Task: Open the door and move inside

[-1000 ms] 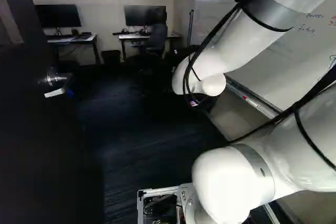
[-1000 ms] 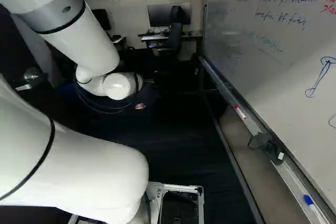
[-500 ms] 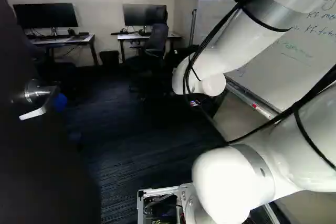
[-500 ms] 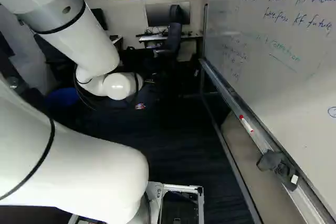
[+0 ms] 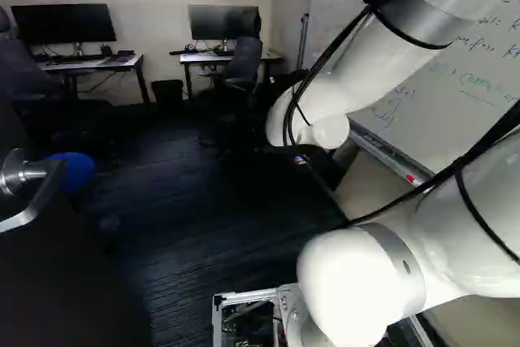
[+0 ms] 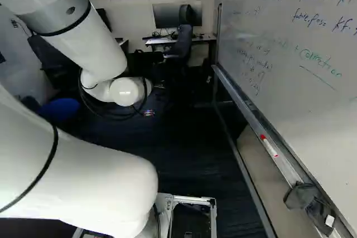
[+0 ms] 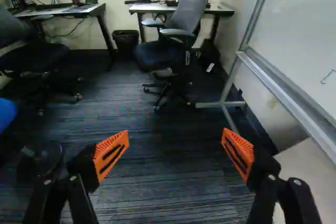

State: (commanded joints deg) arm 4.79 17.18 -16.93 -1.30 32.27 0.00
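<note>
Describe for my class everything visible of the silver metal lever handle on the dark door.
The silver metal lever handle looks smooth and shiny: round base, short neck, bent lever. It is mounted on the dark door at the left of the left base view, whose edge cuts it off. The lever's free end slants downward. A rounded blue object shows beyond it. The gripper isn't touching it.

Looking ahead, the door (image 5: 73, 282) stands at nine o'clock, the whiteboard (image 6: 279, 82) at two. At twelve, a chair (image 7: 160, 55) is before one counter (image 7: 149, 8); a bin (image 7: 126, 44) sits between it and another counter (image 7: 88, 10) at eleven.
</note>
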